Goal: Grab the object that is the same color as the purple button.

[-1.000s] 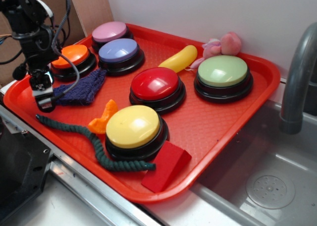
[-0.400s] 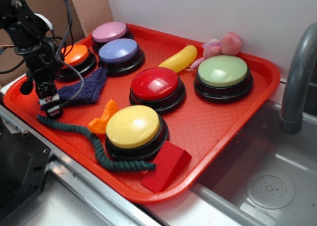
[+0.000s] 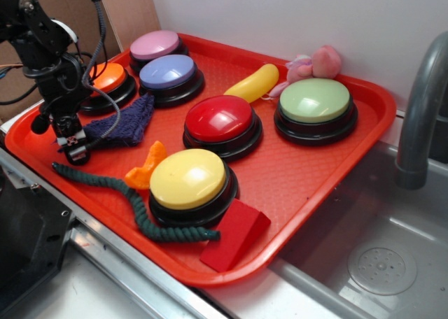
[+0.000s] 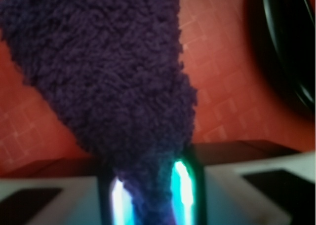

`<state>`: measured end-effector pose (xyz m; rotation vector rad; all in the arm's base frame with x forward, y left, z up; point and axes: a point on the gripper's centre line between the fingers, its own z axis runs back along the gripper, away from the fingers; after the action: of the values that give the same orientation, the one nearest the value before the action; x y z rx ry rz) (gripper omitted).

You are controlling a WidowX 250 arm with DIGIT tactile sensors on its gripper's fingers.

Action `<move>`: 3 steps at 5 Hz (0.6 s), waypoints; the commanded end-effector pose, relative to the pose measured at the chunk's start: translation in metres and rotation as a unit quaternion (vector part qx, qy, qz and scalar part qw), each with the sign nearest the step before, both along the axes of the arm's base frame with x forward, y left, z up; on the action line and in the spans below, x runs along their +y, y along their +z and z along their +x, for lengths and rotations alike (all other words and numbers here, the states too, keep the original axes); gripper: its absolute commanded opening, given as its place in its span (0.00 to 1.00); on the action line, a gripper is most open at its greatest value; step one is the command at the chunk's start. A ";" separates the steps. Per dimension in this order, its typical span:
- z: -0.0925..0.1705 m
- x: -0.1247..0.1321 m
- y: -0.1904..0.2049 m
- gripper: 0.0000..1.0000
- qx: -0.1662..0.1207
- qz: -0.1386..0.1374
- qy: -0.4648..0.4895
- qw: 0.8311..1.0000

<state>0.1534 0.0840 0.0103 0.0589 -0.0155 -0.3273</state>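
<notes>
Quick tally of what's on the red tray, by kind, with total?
Buttons: 6 (pink, purple, orange, red, green, yellow)
Purple knitted cloth: 1, its tip between the pincer fingers
Green rope: 1
Yellow banana-shaped piece: 1
Pink plush: 1
Orange piece: 1
Red block: 1
Total: 12

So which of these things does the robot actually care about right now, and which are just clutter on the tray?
Part of the job:
- purple knitted cloth
- purple button
- gripper, its fingers either side of the cloth's tip

Just lying about:
- green rope
- yellow button
- red button
- red block
</notes>
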 end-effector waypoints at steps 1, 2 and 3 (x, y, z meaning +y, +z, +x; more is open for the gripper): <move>0.025 -0.021 0.048 0.00 0.023 -0.011 0.095 0.995; 0.033 -0.036 0.072 0.00 0.022 -0.043 0.135 0.990; 0.044 -0.054 0.106 0.00 0.008 -0.013 0.130 0.991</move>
<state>0.1869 0.0308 0.1025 0.0130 0.0582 -0.0586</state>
